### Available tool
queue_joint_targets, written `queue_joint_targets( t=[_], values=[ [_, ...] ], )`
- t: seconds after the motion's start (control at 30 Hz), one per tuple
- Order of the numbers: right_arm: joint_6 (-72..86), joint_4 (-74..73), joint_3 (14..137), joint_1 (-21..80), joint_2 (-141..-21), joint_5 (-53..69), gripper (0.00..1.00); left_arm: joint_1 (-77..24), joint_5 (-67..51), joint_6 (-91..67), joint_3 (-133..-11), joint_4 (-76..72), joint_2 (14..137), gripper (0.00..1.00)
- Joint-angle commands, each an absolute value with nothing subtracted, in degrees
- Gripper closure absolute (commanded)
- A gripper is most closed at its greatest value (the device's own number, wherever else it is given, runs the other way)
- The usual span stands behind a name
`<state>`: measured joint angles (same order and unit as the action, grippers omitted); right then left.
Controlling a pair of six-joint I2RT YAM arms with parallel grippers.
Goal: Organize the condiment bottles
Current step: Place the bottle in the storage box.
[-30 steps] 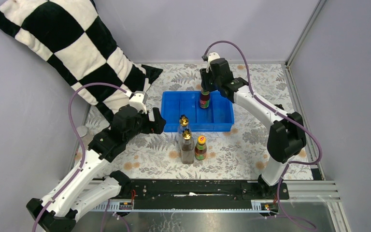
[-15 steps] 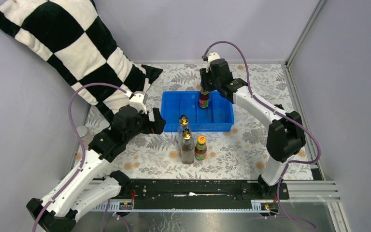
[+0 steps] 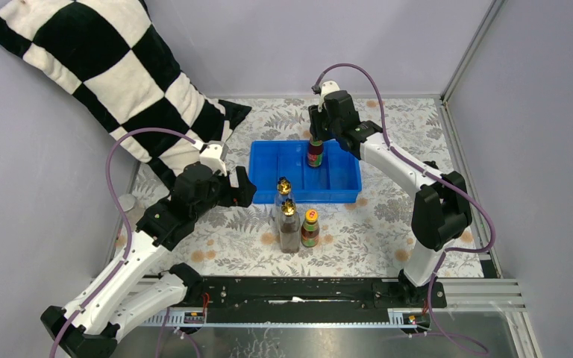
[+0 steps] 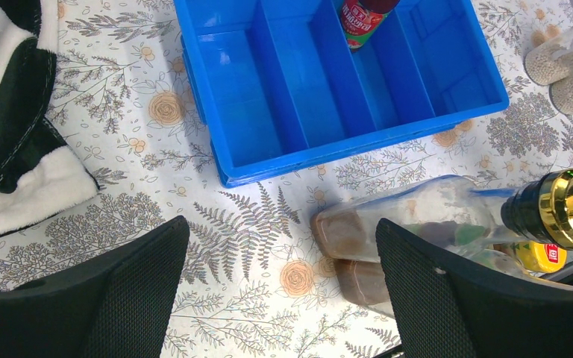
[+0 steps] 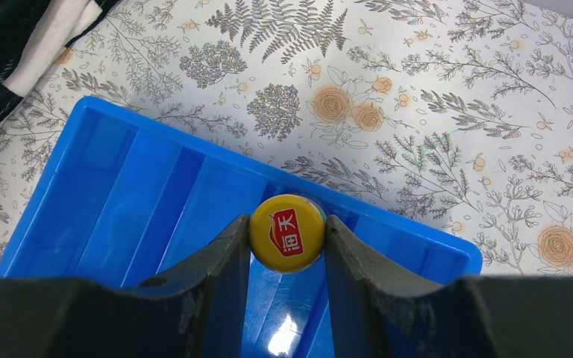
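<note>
- While the right claw (image 5: 287, 237) pinches the orange-capped bottle (image 5: 287, 231) by its cap, that bottle stands upright at the far end of the blue tray's (image 3: 276, 160) second compartment from the right. Whether its base rests on the tray floor cannot be told.
- Over the last second, grip and position have not visibly changed. The placing looks all but finished, with only the release left.
- On the desk (image 3: 388, 224), just in front of the tray, three more bottles wait, bunched close: the rear gold-spouted bottle (image 3: 283, 192), the front gold-spouted bottle (image 3: 289, 230) and a second orange-capped bottle (image 3: 310, 228).
- The left claw (image 3: 242, 186) stays spread wide and empty, just left of that cluster, having barely moved. It seems poised for the next pick.
- Because the three crowd together, closing on one could topple its neighbour.
</note>
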<state>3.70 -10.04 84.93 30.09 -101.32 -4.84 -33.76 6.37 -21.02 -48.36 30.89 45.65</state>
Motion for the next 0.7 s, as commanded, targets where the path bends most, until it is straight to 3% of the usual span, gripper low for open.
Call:
queue_joint_targets(
  t=[0.0, 0.17, 0.4, 0.67],
  values=[
    [3.2, -7.8, 87.0, 29.7, -100.1, -4.3, 0.54, -34.2, 5.3, -20.8, -47.8, 30.7, 44.8, 0.01],
    [3.2, -8.3, 87.1, 29.7, -99.9, -3.9, 0.24, -34.2, 5.1, -20.9, -48.1, 30.8, 45.0, 0.01],
    [3.4, -10.1, 87.3, 29.7, -97.1, -3.9, 0.16, -34.2, 5.3, -21.3, -48.4, 31.2, 44.5, 0.01],
    [6.8, -19.0, 82.3, 30.0, -82.9, -4.9, 0.13, -34.2, 6.0, -22.3, -49.1, 32.4, 43.8, 0.01]
  ],
)
